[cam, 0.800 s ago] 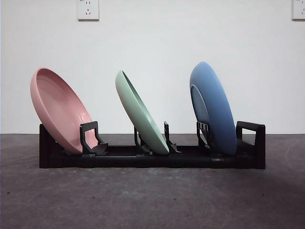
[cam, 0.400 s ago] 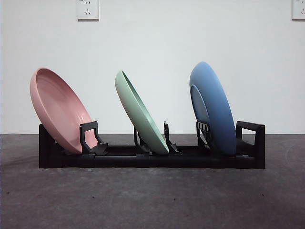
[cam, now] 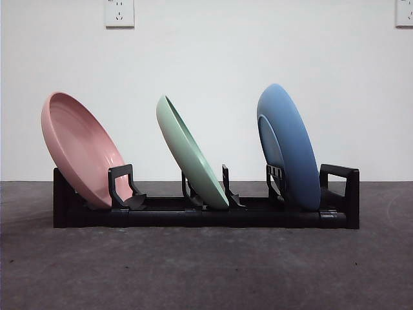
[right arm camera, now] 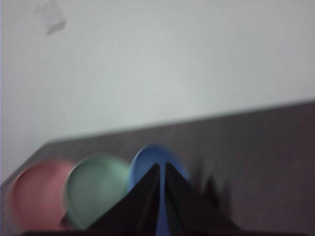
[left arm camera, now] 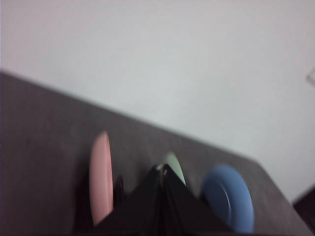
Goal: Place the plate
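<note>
- On the dark surface point(cam: 206, 271) I see a black rack point(cam: 206, 216) holding three plates, all tilted the same way.
- Pink plate point(cam: 80, 150) sits in the end slot on the front view's left side, leaning outward past the rack's end.
- Green plate point(cam: 190, 152) stands in the middle slot, seen nearly edge-on.
- Blue plate point(cam: 290, 145) is in the slot near the other end, steeper than the other two, its underside toward the middle.
- Plates are apart from each other, none touching.
- Left claw point(left arm camera: 162, 169): jaws pressed together, holding nothing, up above the rack and well apart from it; from my left wrist camera I see all three plates beyond the tips.
- Right claw point(right arm camera: 161, 167): jaws almost together with only a thin slit between them, holding nothing, also off the rack; picture is blurred.
- Neither arm shows in the front view.
- White wall behind, with an outlet point(cam: 119, 13) high up.
</note>
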Controlling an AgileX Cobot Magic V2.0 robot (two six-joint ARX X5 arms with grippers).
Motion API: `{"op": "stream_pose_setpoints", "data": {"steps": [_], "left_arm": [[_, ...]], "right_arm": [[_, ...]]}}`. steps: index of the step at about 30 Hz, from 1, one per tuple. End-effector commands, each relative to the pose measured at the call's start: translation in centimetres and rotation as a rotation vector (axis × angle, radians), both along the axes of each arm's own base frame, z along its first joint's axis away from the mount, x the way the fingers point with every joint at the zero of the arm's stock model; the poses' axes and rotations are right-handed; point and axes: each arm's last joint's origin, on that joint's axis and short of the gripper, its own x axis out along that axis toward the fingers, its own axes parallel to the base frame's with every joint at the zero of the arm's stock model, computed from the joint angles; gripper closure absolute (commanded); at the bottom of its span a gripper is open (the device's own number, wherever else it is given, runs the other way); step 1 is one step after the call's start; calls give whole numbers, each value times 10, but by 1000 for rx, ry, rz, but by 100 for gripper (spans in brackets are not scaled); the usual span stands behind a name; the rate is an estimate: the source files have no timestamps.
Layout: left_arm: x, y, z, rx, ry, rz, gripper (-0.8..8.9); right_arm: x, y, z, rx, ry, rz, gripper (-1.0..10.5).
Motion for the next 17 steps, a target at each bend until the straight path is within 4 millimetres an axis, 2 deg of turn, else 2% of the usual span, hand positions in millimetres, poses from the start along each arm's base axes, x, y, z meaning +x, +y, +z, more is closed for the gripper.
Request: {"op": "stream_pose_setpoints", "data": {"steps": [1,6,11,13,15,17], "left_arm": [[3,-1,15,26,91,-26,802],[8,-1,35,113,283,-65,802],[13,-2,48,171,404,-139,781],[17,-2,49,174,420,-152,677],[19,-3,49,173,428,-153,520],[19,-3,49,173,428,-153,446]], "right_arm": [[7,3,17,14,127,84,931],[22,6,35,-1,328,189,930],[36,8,43,-71,407,279,927],[40,10,43,-82,411,299,861],[42,11,43,-96,410,324,715],[44,11,42,-98,415,328,588]]}}
